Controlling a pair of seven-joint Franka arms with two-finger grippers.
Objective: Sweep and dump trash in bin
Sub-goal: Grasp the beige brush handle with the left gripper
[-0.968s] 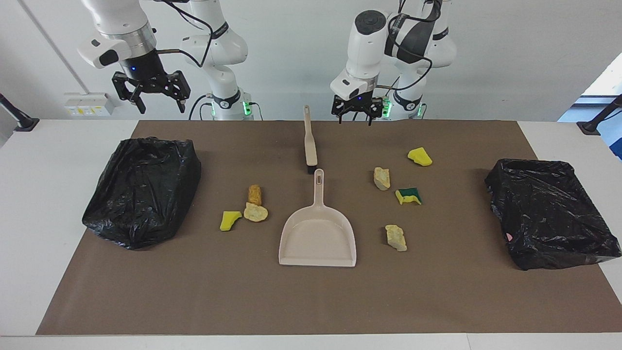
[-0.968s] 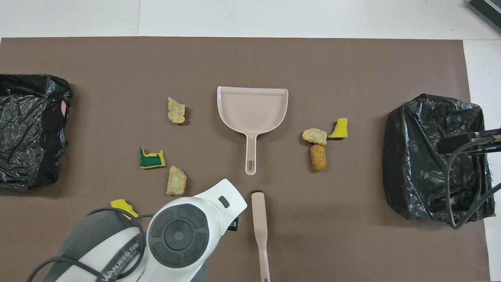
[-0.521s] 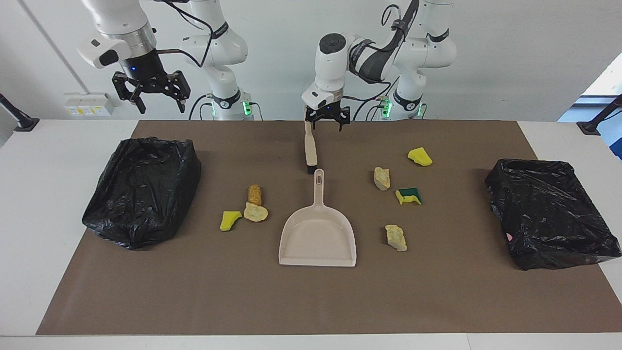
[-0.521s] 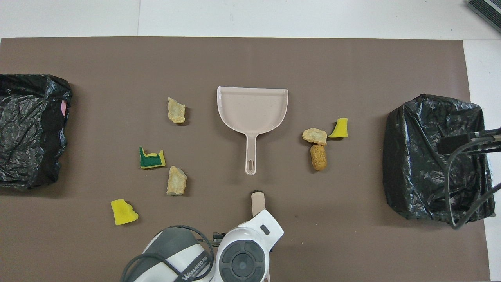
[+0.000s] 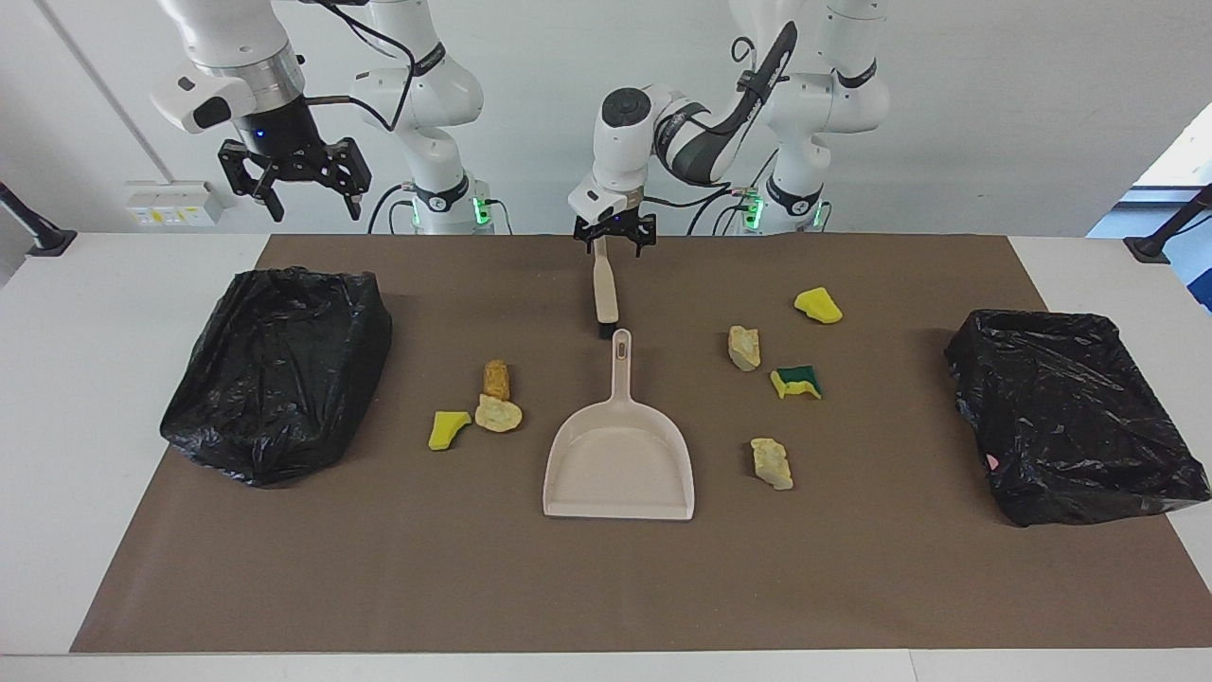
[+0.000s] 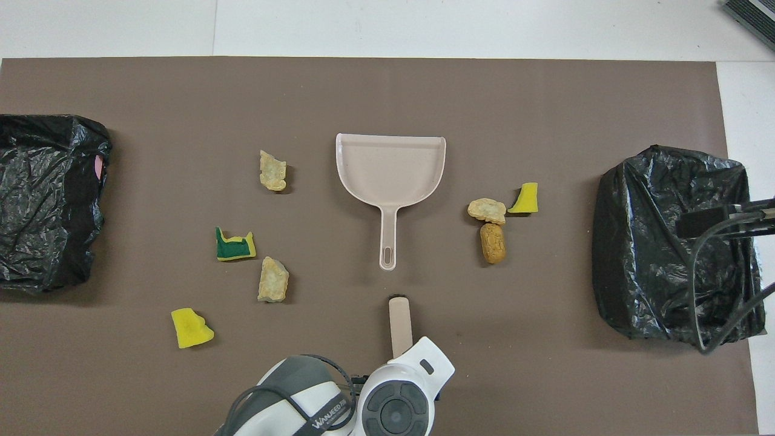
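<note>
Left hand (image 5: 614, 239): lowered over the handle end of the brush, fingers spread to either side of the handle, nothing gripped; in the overhead view the arm's wrist covers it.
Right hand (image 5: 295, 185): raised above the black bag at the right arm's end of the tabletop, fingers apart and empty; this arm waits.
Brush (image 5: 604, 284): beige, lying flat near the robots, its dark bristle end just beside the tip of the dustpan's handle.
Dustpan (image 5: 619, 455): beige, flat on the brown mat (image 5: 852, 587) in the middle, handle pointing toward the robots, pan empty.
Trash, left arm's side: yellow sponge bit (image 5: 818, 305) nearest the robots; a beige foam chunk (image 5: 744, 347) and the green-backed sponge (image 5: 796, 382) near each other; a second beige chunk (image 5: 772, 463) farther out, beside the pan.
Trash, right arm's side: orange-brown lump (image 5: 496, 379) touching a beige chunk (image 5: 498, 414), with a yellow bit (image 5: 447, 428) just beside that chunk.
Bins: two black bag-lined bins, one at the left arm's end (image 5: 1070, 412) and one at the right arm's end (image 5: 279, 369); all trash lies on the mat, outside both.
</note>
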